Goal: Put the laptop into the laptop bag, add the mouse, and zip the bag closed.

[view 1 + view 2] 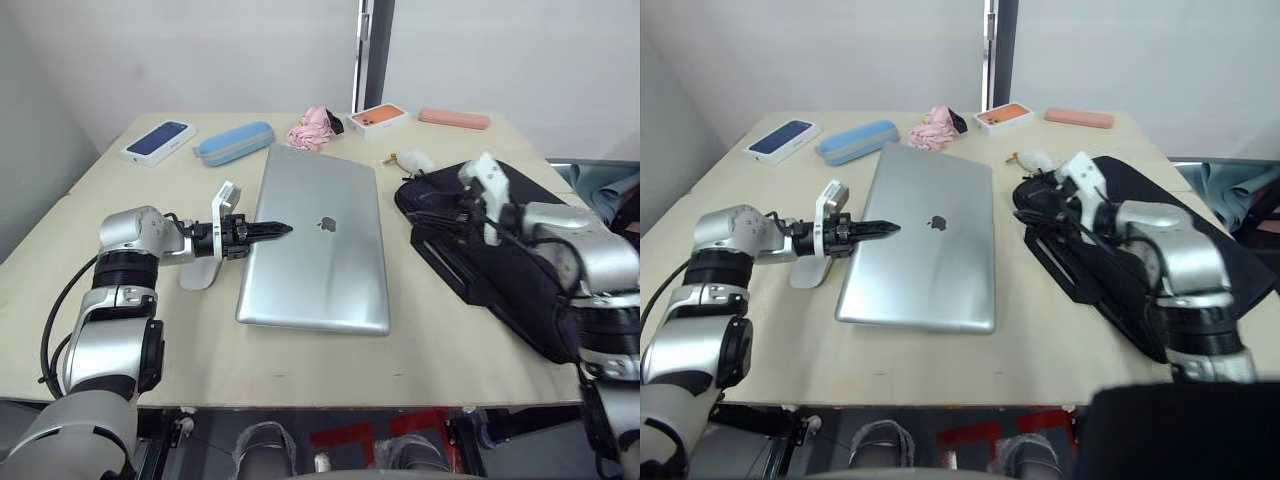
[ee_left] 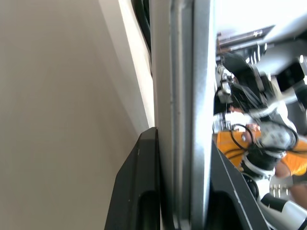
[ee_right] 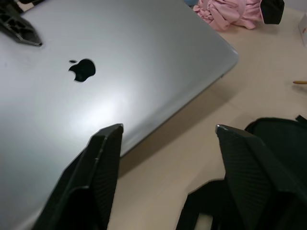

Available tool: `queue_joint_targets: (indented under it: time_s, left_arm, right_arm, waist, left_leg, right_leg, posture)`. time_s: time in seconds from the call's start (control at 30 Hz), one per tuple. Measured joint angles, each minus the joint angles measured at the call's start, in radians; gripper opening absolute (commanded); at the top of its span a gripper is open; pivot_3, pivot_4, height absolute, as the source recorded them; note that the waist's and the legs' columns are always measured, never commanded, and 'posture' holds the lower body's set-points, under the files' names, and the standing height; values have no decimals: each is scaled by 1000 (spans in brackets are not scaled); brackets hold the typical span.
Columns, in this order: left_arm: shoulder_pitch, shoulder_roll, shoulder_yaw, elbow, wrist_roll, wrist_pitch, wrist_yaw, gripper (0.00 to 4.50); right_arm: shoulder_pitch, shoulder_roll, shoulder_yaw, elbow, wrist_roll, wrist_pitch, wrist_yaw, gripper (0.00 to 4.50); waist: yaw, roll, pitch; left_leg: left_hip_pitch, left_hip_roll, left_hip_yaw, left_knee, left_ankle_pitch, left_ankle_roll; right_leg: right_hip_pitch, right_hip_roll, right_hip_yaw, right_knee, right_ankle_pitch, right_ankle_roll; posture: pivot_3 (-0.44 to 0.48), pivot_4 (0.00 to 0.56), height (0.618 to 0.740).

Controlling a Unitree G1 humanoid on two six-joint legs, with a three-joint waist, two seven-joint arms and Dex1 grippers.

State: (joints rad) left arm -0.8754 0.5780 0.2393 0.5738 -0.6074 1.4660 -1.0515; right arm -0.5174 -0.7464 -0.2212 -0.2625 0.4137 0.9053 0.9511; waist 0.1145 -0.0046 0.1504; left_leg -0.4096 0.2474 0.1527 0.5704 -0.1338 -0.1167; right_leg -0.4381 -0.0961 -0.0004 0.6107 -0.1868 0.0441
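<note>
Nearest the head camera, the left gripper (image 1: 262, 231) reaches over the laptop's left edge, its black fingers lying across the lid, one above and one below the edge as far as can be told. Closed, the laptop (image 1: 318, 240) is held up off the table by the left gripper, over mid-table (image 1: 420, 360), and the white mouse (image 1: 199, 273) sits just beside that edge, under the left arm. Right of the laptop lies the black laptop bag (image 1: 500, 270), with the right gripper (image 1: 1048, 203) over the bag's near-laptop corner amid its straps. Beyond the laptop stand a blue case (image 1: 234, 142), a boxed phone (image 1: 158, 140), a pink cloth (image 1: 313, 128), an orange-topped box (image 1: 379, 117), a pink case (image 1: 454, 119), and, just beyond the bag, a white plush toy (image 1: 412, 159). From the left wrist, the two fingers (image 2: 136, 191) stand on either side of the laptop's thin silver edge (image 2: 184, 110), pinching it, with the table to one side and the other arm blurred past it. From the right wrist, the jaws are spread wide and hold nothing; between the fingertips (image 3: 108, 163) lie bare table and the bag's black rim (image 3: 278, 139), the laptop's lid (image 3: 120, 81) just beside them and the pink cloth (image 3: 230, 12) past its corner.
</note>
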Motion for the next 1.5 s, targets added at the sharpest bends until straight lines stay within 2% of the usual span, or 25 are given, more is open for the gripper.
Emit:
queue_joint_targets:
  time_s: [0.03,0.17,0.27,0.33,0.43,0.57,0.63,0.73,0.97,1.1,1.23,1.5]
  left_arm:
    - [9,-2,29,-33,-14,36,32,370]
    - [27,8,143,-88,-81,138,137,370]
    - [27,23,191,-77,-171,144,213,370]
    - [26,40,221,-57,-223,143,273,370]
    - [28,44,213,-35,-296,144,340,370]
    - [34,50,184,-2,-406,144,416,370]
    - [50,75,154,4,-471,144,442,370]
    - [66,113,98,6,-571,144,485,370]
    - [102,147,51,3,-738,144,586,370]
    - [115,146,57,1,-799,144,648,370]
    - [136,114,66,-9,-824,144,703,370]
    - [154,58,130,-25,-850,141,790,370]
  right_arm:
    - [53,-54,-70,-72,38,52,3,4473]
    - [273,-202,-373,-277,172,235,58,4473]
    - [500,-247,-594,-370,256,344,161,4473]
    - [604,-259,-713,-405,304,388,223,4473]
    - [668,-278,-810,-425,345,392,258,4473]
    - [691,-280,-828,-437,381,377,248,4473]
    - [671,-279,-769,-451,371,341,192,4473]
    - [572,-236,-556,-432,318,283,23,4473]
    - [236,-155,-135,-241,182,261,-279,4473]
    - [174,-161,54,-110,71,188,-323,4473]
    - [82,-151,145,15,-3,118,-340,4473]
    - [36,-137,300,226,-149,-51,-305,4473]
  waist:
    - [3,0,1]
    - [10,0,2]
    - [18,0,2]
    - [17,0,2]
    - [17,0,2]
    - [18,0,2]
    - [12,0,2]
    - [2,1,2]
    - [-11,1,2]
    - [-5,1,2]
    - [-6,1,2]
    - [-9,1,2]
  left_leg:
    - [-2,0,-1,0,0,-1]
    - [-4,0,-4,0,1,-4]
    - [-5,0,-4,1,-4,-4]
    - [-4,0,-4,4,-4,-4]
    - [-3,0,-4,8,-4,-3]
    - [-3,0,-5,12,-4,-3]
    - [-2,0,-5,13,-4,-4]
    - [-2,0,-6,13,-3,-4]
    - [-4,0,-7,13,0,-10]
    - [-5,0,-8,13,0,-10]
    - [-6,0,-9,14,0,-10]
    - [-6,0,-9,17,0,-10]
  right_leg:
    - [-1,0,-1,-1,0,0]
    - [-1,0,-3,-3,0,0]
    - [0,0,-4,-3,0,0]
    - [0,0,-3,-1,0,0]
    - [1,-1,-2,2,0,1]
    - [1,-1,-2,6,0,1]
    - [2,-1,-1,7,0,2]
    - [1,-1,-1,8,0,3]
    - [-1,0,-2,11,0,4]
    - [0,-1,-3,10,1,4]
    - [0,-1,-4,11,1,5]
    - [0,-1,-4,13,2,7]
  posture:
    - [0,150,740]
    - [0,150,740]
    - [0,150,740]
    - [0,150,740]
    - [0,150,740]
    - [0,150,740]
    - [0,150,740]
    - [0,150,740]
    - [0,150,740]
    - [0,150,740]
    - [0,150,740]
    - [0,150,740]
